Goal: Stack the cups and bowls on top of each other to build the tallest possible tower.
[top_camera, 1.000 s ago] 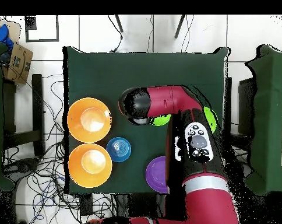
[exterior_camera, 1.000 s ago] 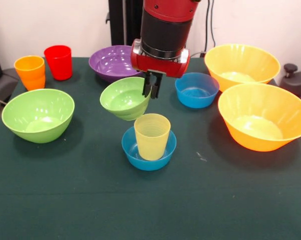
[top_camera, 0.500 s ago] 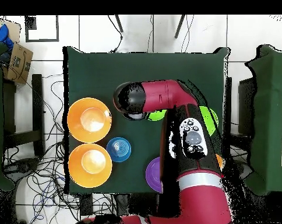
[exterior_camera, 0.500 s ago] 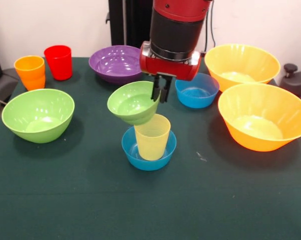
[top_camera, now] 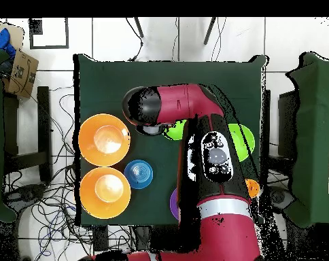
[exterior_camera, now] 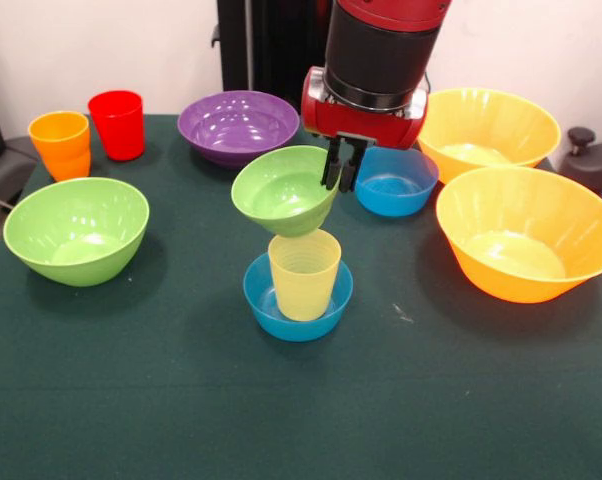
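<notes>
While the gripper (exterior_camera: 341,172) pinches the thin rim of the small green bowl (exterior_camera: 284,190), hanging tilted just above the yellow cup (exterior_camera: 303,272) in the blue bowl (exterior_camera: 297,298), this light, glossy plastic looks slippery.

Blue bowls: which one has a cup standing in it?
The near blue bowl, at table centre, holds the yellow cup. The other blue bowl, farther back by the orange bowls, is empty.
</notes>
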Controlling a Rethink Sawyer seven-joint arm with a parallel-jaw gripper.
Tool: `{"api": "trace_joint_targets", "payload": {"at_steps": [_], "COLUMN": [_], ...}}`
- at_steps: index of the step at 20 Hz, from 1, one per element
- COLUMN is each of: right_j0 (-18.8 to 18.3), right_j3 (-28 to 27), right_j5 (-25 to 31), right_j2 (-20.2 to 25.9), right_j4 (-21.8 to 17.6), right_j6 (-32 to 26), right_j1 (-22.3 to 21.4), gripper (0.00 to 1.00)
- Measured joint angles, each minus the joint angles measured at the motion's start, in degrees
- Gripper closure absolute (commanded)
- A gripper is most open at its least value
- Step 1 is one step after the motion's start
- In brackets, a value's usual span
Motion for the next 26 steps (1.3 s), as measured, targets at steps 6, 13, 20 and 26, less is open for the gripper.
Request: {"api": "trace_joint_targets", "payload": {"at_steps": [6,13,20,26], "right_j0": [-0.13,-0.67,-0.91,-0.91], "right_j3": [-0.94,-0.95,-0.94,-0.75], "right_j5": [0.39,-0.52,-4.22,-6.27], "right_j2": [-0.45,-0.73,-1.26,-2.41], "right_j4": [-0.02,-0.01,-0.01,-0.01], "right_j6": [0.00,0.00,0.00,0.00], "right_j1": [0.69,1.50,2.45,3.01], "gripper": [1.00,1.00,1.00,1.00]}}
